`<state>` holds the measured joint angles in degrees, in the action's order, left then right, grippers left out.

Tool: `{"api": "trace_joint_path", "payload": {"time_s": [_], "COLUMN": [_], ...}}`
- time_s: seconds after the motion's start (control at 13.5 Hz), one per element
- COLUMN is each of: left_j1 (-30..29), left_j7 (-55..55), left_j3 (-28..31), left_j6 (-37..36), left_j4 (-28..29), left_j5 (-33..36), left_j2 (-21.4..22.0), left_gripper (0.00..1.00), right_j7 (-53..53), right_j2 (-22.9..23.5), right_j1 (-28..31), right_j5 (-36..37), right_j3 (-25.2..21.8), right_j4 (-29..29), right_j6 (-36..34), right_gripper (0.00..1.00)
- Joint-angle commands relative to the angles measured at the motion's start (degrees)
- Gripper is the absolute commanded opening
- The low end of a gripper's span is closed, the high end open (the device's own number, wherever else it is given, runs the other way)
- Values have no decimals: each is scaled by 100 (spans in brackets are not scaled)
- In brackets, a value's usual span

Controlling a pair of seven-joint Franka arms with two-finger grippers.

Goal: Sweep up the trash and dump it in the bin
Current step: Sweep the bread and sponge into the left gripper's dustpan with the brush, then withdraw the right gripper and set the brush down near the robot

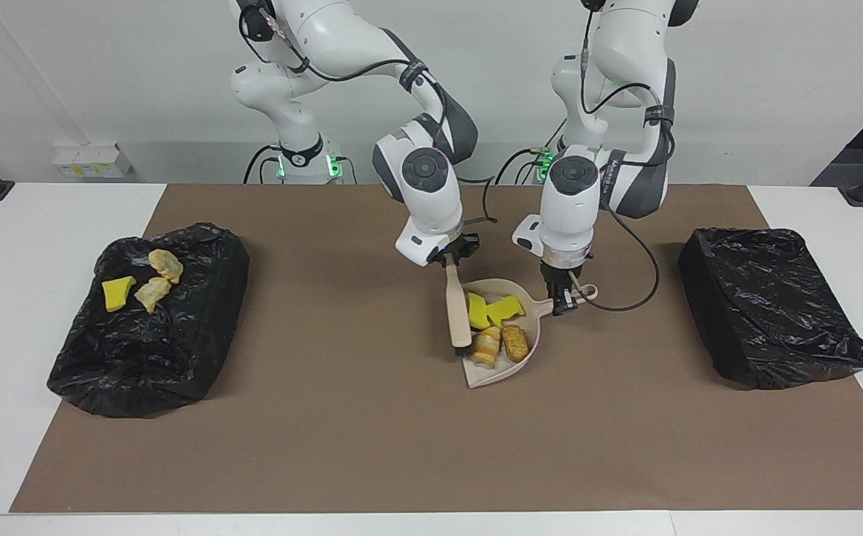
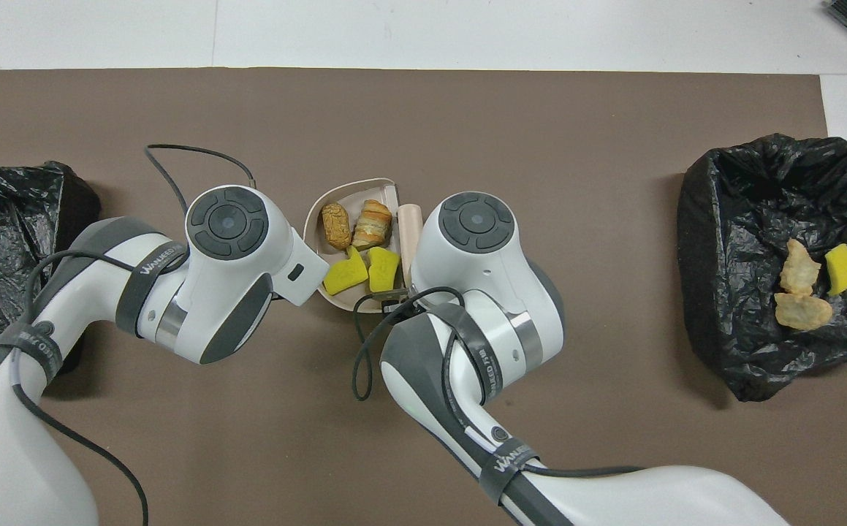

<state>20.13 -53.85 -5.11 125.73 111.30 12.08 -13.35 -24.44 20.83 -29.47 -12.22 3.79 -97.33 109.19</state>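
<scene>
Facing view: the left gripper (image 1: 567,301) is clamped on the dustpan (image 1: 502,370) handle, the right gripper (image 1: 452,259) clamped on the brush (image 1: 458,313). Four scraps of trash (image 1: 498,327) sit in the pan, three more (image 1: 141,283) in the black-lined bin (image 1: 148,357) toward the right arm's end.

Overhead view: both wrists cover their fingertips. Dustpan (image 2: 313,219) holds two yellow chunks (image 2: 362,272) and two bread lumps (image 2: 354,225); the brush (image 2: 411,226) lies just beside them.

Two glossy white arms (image 1: 431,186) with dark grey joint caps, black strapped cables, green base lights.
</scene>
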Motion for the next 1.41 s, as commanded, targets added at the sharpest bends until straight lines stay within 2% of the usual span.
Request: {"api": "trace_joint_path", "payload": {"time_s": [0.0,0.15,0.3,0.45,0.67,0.82,0.97,1.11,1.26,1.34], "left_j1": [-44,-44,-53,-62,-79,-149,-176,-307,-500,-667], "left_j7": [-82,-82,-134,-187,-205,-257,-485,-652,-968,-1152], "left_j3": [-25,-25,-25,-25,-25,-25,-17,-8,-17,-17], "left_j6": [83,83,92,83,83,74,74,66,39,13], "left_j4": [260,260,260,252,243,191,138,120,120,120], "left_j5": [23,23,23,23,23,31,23,23,23,23], "left_j2": [192,192,192,192,183,157,148,174,253,315], "left_gripper": [0,0,0,0,0,0,0,0,0,0], "right_j7": [-87,-436,-806,-1131,-1580,-2079,-2249,-2467,-2565,-2548], "right_j2": [-377,-527,-728,-1105,-1817,-2204,-2495,-2444,-2391,-2391], "right_j1": [187,135,-58,-365,-971,-1446,-1807,-2158,-2274,-2265], "right_j5": [446,667,668,650,545,449,46,-79,-114,-140], "right_j3": [34,60,69,87,113,113,113,113,122,122], "right_j4": [30,-14,-267,-854,-2032,-2552,-2965,-3221,-3555,-3591], "right_j6": [-739,-1031,-1032,-892,-94,163,470,733,1208,1210], "right_gripper": [0,0,0,0,0,0,0,0,0,0]}}
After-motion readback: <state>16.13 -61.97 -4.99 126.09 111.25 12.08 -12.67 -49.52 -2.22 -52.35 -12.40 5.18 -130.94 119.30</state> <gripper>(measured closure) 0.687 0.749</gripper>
